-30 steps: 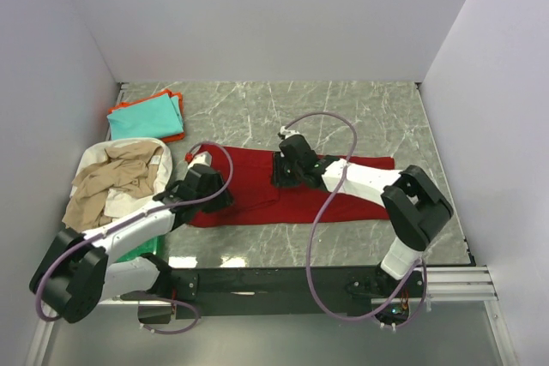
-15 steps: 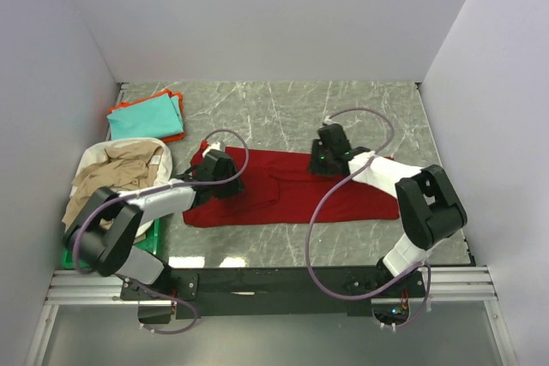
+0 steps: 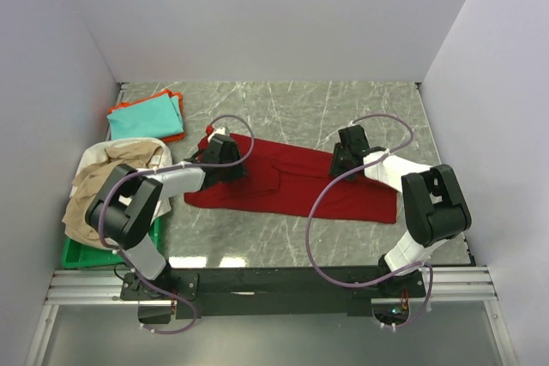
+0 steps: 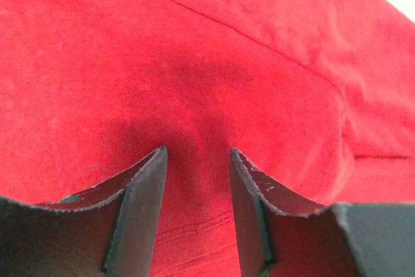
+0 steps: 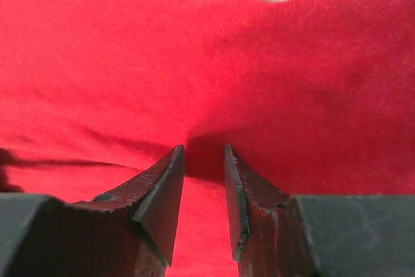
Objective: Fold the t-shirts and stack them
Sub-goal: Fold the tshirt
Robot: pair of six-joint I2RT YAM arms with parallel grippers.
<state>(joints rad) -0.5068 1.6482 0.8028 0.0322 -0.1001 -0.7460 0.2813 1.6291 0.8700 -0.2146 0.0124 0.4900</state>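
Cloth fills both wrist views, all of it the dark red t-shirt point(image 3: 292, 184), which lies stretched across the middle of the bench point(image 3: 343, 105) from 9 to 3 o'clock, its 9 o'clock end nearer 12 than the other. We see the left tool point(image 3: 223, 157) on the shirt's far edge toward 10 o'clock, jaws half drawn together with the red fabric lying flat under them. The right tool point(image 3: 347, 153) rests on the shirt in from the same far edge toward 2 o'clock in the same way. A teal t-shirt point(image 3: 147, 117) lies folded on an orange t-shirt point(image 3: 174, 137) at 10 o'clock. Beige t-shirt point(image 3: 116, 182) and white t-shirt point(image 3: 93, 159) sit heaped at 8 o'clock over a green tray point(image 3: 86, 255).
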